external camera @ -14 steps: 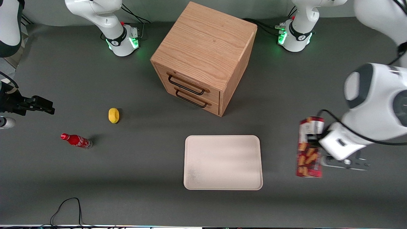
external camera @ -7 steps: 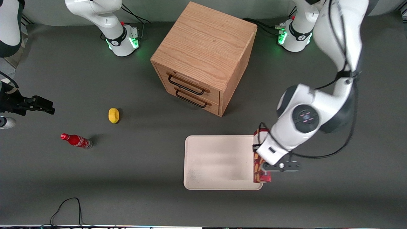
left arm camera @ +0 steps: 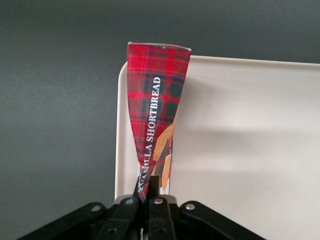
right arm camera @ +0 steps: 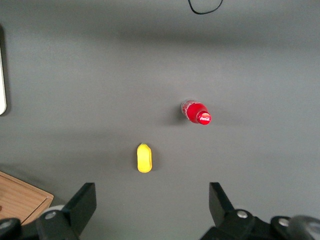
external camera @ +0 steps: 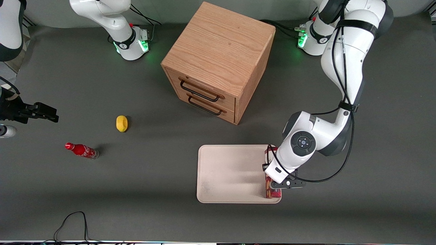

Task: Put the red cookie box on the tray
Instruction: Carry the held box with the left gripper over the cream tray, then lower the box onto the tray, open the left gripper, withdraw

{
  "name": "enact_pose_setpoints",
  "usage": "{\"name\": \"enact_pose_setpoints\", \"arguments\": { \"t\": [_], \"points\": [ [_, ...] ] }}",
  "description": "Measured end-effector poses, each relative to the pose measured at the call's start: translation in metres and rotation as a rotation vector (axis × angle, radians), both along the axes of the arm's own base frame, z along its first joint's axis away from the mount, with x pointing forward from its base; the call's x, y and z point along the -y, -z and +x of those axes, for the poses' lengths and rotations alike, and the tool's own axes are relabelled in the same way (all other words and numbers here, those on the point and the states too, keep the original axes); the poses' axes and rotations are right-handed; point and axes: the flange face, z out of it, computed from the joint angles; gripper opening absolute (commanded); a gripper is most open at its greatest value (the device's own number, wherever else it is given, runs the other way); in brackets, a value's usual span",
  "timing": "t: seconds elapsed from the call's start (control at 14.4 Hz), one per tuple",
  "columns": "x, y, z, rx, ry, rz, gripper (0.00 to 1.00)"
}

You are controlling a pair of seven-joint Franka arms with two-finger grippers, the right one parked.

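The red cookie box (external camera: 273, 193) is a long slim tartan-red carton. It stands on its narrow side over the cream-white tray (external camera: 231, 173), along the tray's edge toward the working arm's end. My left gripper (external camera: 273, 177) is above it, shut on the box, and the wrist hides most of the carton. In the left wrist view the box (left arm camera: 157, 110) runs away from the gripper (left arm camera: 149, 187) along the tray's rim (left arm camera: 120, 130). I cannot tell whether the box touches the tray.
A wooden two-drawer cabinet (external camera: 218, 61) stands farther from the front camera than the tray. A yellow fruit (external camera: 121, 123) and a small red soda bottle (external camera: 81, 150) lie toward the parked arm's end. A black cable (external camera: 73, 221) loops at the table's near edge.
My left arm has carried the box from above the table at the working arm's end to the tray's edge. The box has stayed in the gripper and come down lower.
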Motion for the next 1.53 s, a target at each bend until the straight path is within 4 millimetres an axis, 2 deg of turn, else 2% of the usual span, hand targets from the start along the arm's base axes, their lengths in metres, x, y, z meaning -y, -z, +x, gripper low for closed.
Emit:
{"name": "enact_pose_setpoints", "arguments": {
  "t": [0.35, 0.56, 0.69, 0.83, 1.04, 1.32, 1.53],
  "points": [
    [-0.001, -0.012, 0.004, 0.069, 0.019, 0.019, 1.00],
    [-0.019, -0.051, -0.003, 0.095, -0.011, 0.027, 1.00],
    [-0.052, -0.087, -0.007, 0.114, -0.052, 0.043, 1.00],
    [-0.097, -0.117, -0.012, 0.108, -0.127, 0.039, 1.00],
    [-0.159, -0.168, -0.033, 0.026, -0.245, 0.009, 1.00],
    [-0.214, -0.250, -0.077, -0.053, -0.126, 0.083, 1.00],
    [-0.256, -0.294, -0.107, -0.080, -0.056, 0.106, 1.00]
  ]
}}
